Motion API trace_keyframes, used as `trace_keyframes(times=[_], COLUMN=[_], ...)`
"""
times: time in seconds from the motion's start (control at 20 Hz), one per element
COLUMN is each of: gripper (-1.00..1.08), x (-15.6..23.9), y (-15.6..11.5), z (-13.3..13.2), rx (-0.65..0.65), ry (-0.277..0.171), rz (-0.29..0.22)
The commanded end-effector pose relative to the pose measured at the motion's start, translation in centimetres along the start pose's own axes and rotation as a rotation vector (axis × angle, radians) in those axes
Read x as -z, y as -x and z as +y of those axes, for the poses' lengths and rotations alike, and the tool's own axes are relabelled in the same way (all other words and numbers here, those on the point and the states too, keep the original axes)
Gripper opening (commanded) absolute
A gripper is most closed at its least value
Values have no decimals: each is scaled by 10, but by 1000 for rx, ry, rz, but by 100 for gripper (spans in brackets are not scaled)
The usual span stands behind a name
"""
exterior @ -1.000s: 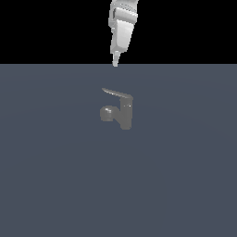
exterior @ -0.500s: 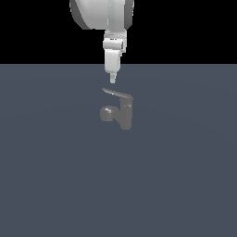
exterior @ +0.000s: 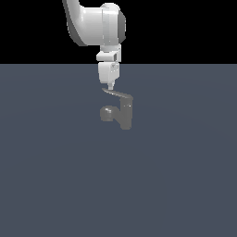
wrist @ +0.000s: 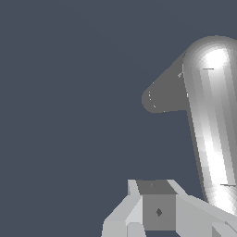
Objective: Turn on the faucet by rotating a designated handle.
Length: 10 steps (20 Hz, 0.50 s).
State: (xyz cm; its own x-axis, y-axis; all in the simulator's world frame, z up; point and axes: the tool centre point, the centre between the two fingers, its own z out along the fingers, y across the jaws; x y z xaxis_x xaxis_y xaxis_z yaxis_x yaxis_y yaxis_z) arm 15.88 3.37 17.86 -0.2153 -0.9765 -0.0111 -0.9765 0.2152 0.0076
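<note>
Jaws (exterior: 110, 86): clenched, empty, I'm right above the handle (exterior: 115, 93) tip.
Risk: tips skid off the thin lever; faucet (exterior: 121, 111) stays off.

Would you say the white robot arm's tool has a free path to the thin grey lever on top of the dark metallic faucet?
Probably yes: the tool hangs just above the thin grey lever, with nothing between.

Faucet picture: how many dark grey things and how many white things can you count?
Dark grey: 1, the faucet with its handle
White: 1, the robot arm with its gripper
Total: 2
</note>
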Motion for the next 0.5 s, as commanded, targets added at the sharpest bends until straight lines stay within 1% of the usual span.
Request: trace_keyframes(times=[0.0,0.35,0.45], gripper=[-100,-100,-100], x=[-4,-6,-6], y=[1,2,3], z=[-2,-3,1], rx=[-15,-18,-18], ry=[-6,-7,-7], rz=[8,11,11])
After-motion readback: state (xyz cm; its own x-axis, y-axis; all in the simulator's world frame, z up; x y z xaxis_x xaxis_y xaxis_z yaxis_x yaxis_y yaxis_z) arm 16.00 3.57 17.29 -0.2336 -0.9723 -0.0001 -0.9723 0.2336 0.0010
